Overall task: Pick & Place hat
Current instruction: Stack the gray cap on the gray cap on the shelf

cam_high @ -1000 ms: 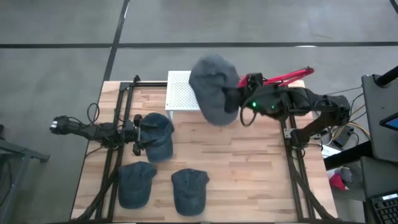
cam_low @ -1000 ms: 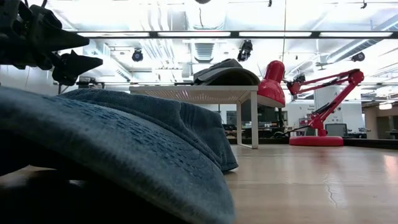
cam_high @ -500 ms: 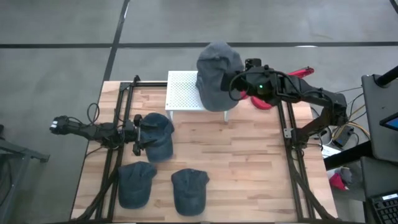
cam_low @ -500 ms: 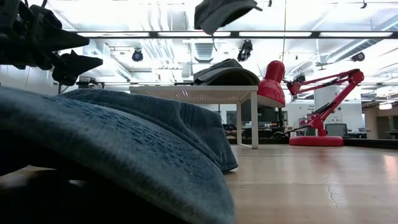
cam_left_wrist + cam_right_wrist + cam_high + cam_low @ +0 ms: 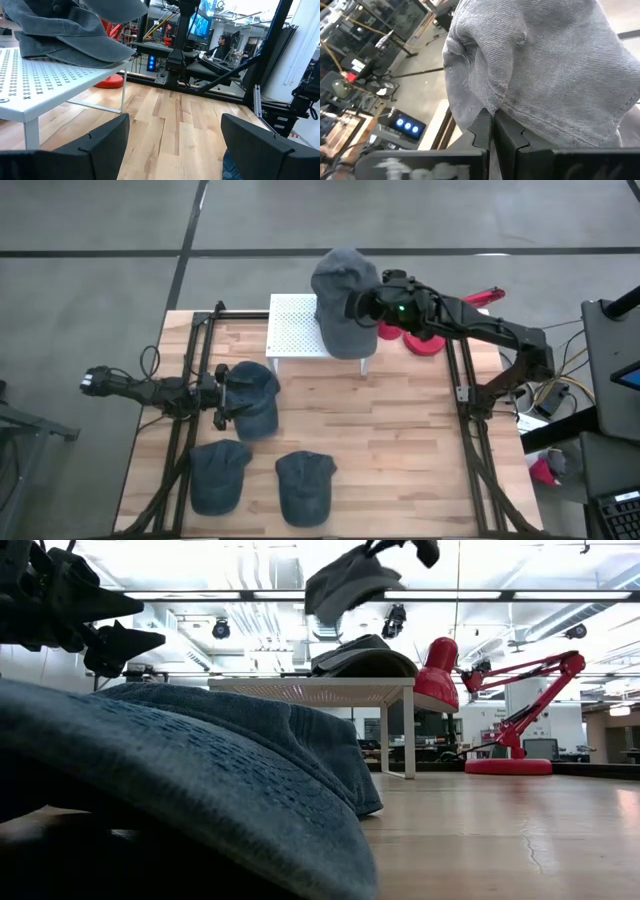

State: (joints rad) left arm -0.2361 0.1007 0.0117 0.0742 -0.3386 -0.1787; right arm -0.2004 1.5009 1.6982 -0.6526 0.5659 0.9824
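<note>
A grey denim hat (image 5: pixel 340 298) hangs in the air from my right gripper (image 5: pixel 366 306), above the white perforated stand (image 5: pixel 292 328); the low view shows it (image 5: pixel 350 582) well above the stand top. A second grey hat (image 5: pixel 362 657) lies on the stand, its brim (image 5: pixel 107 51) reaching past the stand's edge. My left gripper (image 5: pixel 222 402) is open and waits low at the table's left, beside a blue cap (image 5: pixel 252 395) that rests on the table. My right gripper pinches a fold of the hat's crown cloth (image 5: pixel 490 106) between its two shut fingers (image 5: pixel 481 127). It comes at the hat about level from the table's right. The hat is lifted clear and hangs from the fingers, its crown sagging.
Two more blue caps (image 5: pixel 218 475) (image 5: pixel 303 486) lie near the table's near edge. A red desk lamp (image 5: pixel 425 340) stands right of the stand. Bare wood (image 5: pixel 390 440) lies between the stand and the near edge. A seated person (image 5: pixel 218 50) is in the room beyond.
My right gripper has carried the grey hat toward the table's far edge and slightly left, still over the stand's right part. In the low view the hat has come down into the picture from above. My left arm has kept still.
</note>
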